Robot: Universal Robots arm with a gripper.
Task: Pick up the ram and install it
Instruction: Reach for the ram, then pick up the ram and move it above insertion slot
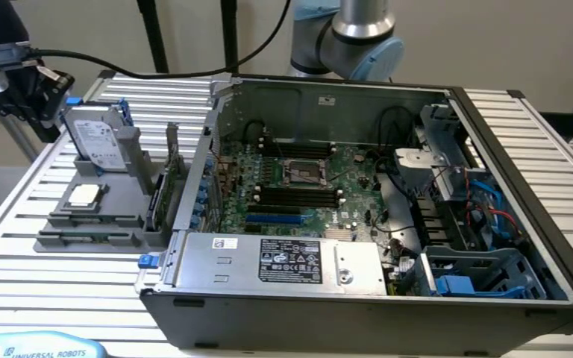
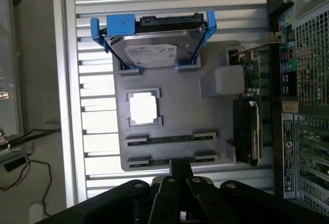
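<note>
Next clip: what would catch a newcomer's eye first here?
The open computer case with its green motherboard dominates the exterior view's middle and right. On that view's left a grey holder carries a hard drive in a blue bracket and a silver chip. In the wrist view the shut gripper hangs above the holder, near two ram sticks.

Slatted table (image 1: 18,261) bears grey, perhaps plastic, fixture (image 1: 77,240), open computer case (image 1: 366,321).
</note>
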